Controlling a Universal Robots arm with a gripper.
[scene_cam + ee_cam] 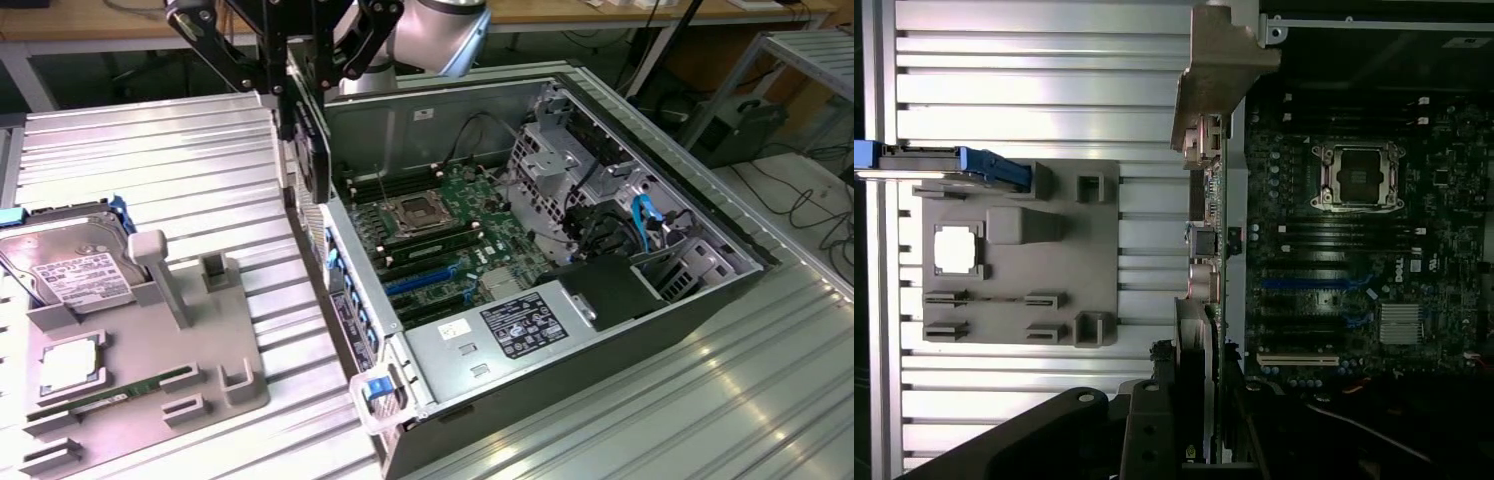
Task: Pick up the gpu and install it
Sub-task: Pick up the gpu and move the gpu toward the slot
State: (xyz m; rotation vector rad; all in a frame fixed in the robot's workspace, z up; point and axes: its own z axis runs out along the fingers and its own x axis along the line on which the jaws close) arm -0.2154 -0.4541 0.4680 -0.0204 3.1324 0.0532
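A ribbed metal counter (pixel 160 150) carries an open computer case (pixel 534 410) lying on its side, motherboard (pixel 454 230) facing up. On the exterior view's left sits a grey holder tray (pixel 147 380) with a hard drive (pixel 74 270) at its far end. The claw (pixel 287 95) is clamped on the gpu (pixel 310 150), which hangs edge-on in the air over the case's left wall, between tray and motherboard. Its silver bracket (pixel 1219 70) is at the end away from the claw.

Thin green gpu (pixel 1209 215), edge-on, silver-bracketed
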